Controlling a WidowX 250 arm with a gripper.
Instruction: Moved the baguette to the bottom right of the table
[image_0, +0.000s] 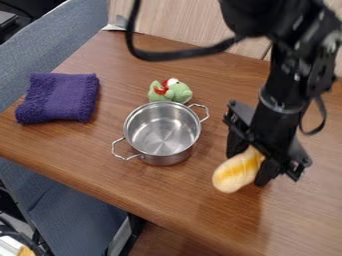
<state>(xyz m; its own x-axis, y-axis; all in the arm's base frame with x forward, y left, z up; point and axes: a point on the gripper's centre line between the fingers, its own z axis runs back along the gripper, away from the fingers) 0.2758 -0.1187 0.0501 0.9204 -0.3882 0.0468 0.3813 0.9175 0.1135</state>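
Baguette in the grip, right of the pot

The gripper (248, 167) is closed around one end of the baguette (234, 173), its two fingers on either side of the loaf. The loaf sits to the right of the pot (163, 131) and nearer the camera, apart from it; whether it touches the table (167, 192) is hard to tell.

This looks like the carrying step. The next move probably calls for lowering and letting go.

The baguette is a stubby, rounded form, pale tan with yellowish stripes. The pot is shiny round metal with two looped wire handles. Just behind it is a green plush toy (179, 93) with red and white parts; well to its left, a folded purple cloth (60, 97), nubbly at the ends. The tabletop is brown wood grain.
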